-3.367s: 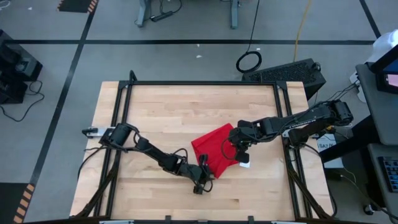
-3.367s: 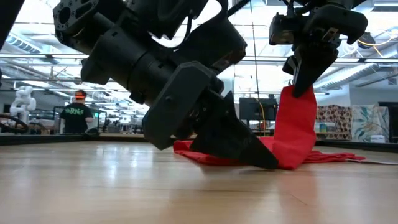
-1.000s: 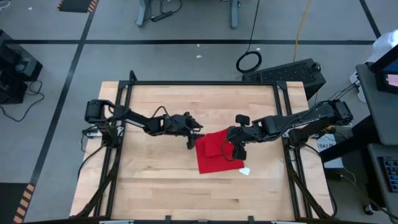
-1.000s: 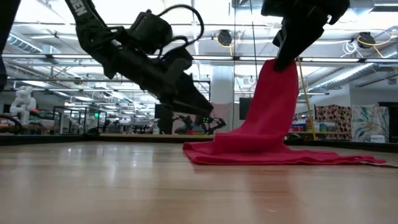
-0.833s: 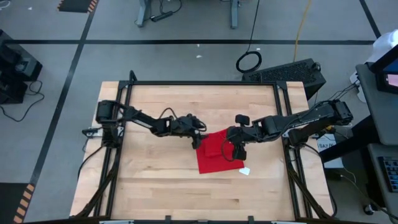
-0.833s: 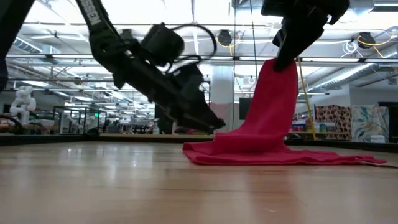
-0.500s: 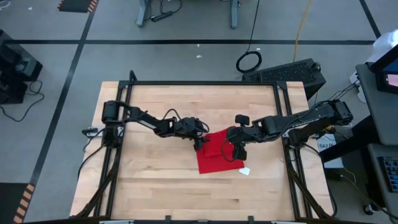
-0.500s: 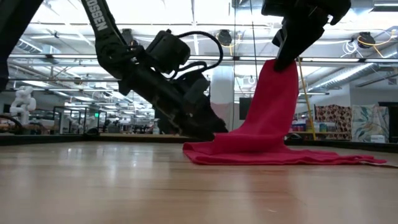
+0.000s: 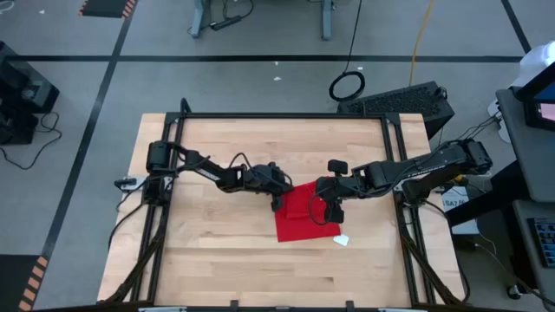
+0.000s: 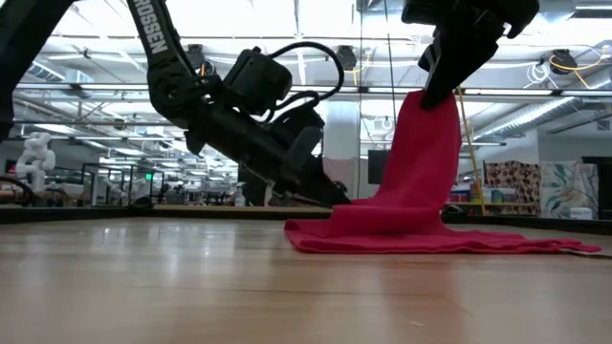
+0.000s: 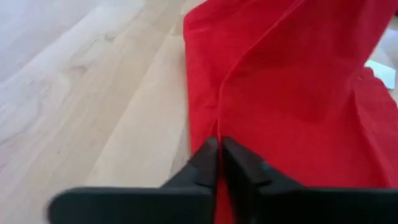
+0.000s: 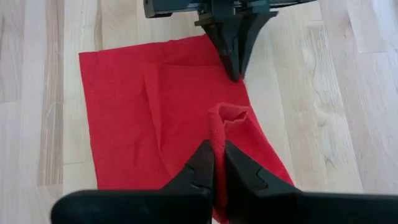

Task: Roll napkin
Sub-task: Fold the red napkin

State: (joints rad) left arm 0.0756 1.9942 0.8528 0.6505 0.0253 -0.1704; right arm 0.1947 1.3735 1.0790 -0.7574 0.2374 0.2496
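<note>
The red napkin lies on the wooden table right of centre, and part of it is pulled up into a peak. Its small white tag is at the near right corner. My right gripper is above the napkin and shut on that raised part. My left gripper is shut and slants down to the napkin's far left corner. The rest of the napkin lies flat on the table. My left gripper has its shut fingertips on the napkin's far left corner, where a crease runs out from them. It comes slanting down from the table's left. That corner is raised a little off the wood. My right gripper pinches a bunched fold in the napkin's middle between its two fingers, from above, pointing down. The cloth hangs from the fingers as a tent, and its lower edges rest on the table.
Black frame rails run along the table's far edge and sides. Bare wood lies to the left of the napkin and nearer the front. A workshop room shows beyond the table in the low view.
My left gripper has moved toward the table's far edge, until its shut tips are on the napkin's far left corner. My right gripper has kept the napkin's middle raised, and the napkin has become squarer in shape.
</note>
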